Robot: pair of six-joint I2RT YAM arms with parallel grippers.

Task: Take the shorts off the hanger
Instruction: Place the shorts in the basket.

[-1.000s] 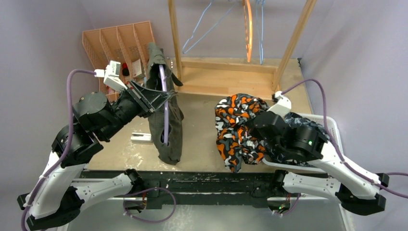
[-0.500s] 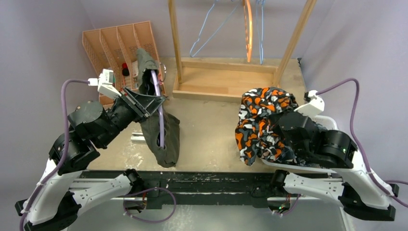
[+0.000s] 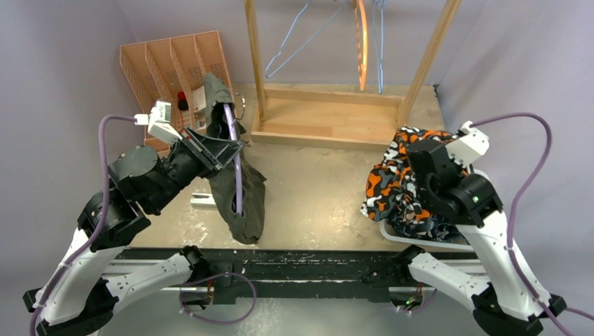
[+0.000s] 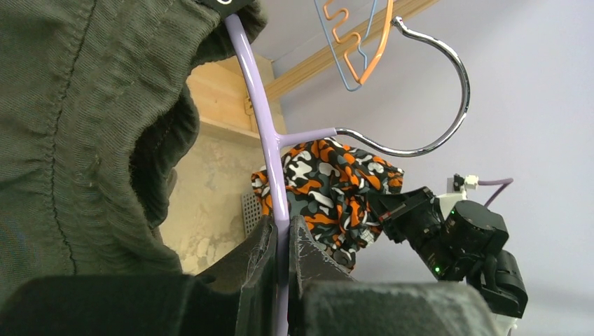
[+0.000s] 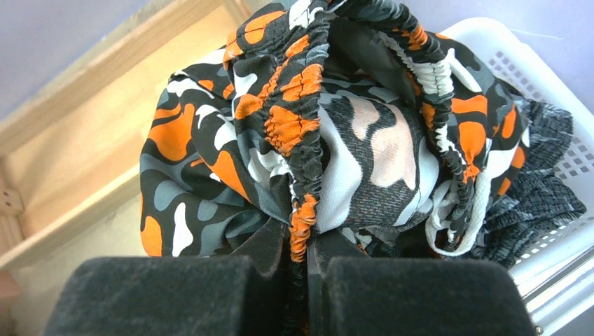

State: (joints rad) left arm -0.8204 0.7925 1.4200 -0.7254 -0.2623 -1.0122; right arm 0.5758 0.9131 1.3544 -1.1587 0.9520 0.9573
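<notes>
At left gripper (image 4: 281, 232): clamped tight on hanger (image 4: 263, 119) bar, below hook. On hanger: olive shorts (image 3: 252, 199), long axis hanging down toward near table edge, just beside jaws. At right gripper (image 5: 300, 262): pinched shut on camo shorts (image 5: 280, 119) waistband, over basket (image 5: 569, 150) rim, well apart from hanger. Likely next: drop camo shorts in basket, then reach left for olive shorts. Left arm nearer, but occupied.

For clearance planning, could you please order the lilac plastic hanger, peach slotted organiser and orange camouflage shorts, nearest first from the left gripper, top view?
1. Lilac plastic hanger: clamped in left gripper.
2. Peach slotted organiser: just behind, left.
3. Orange camouflage shorts: far right.
</notes>
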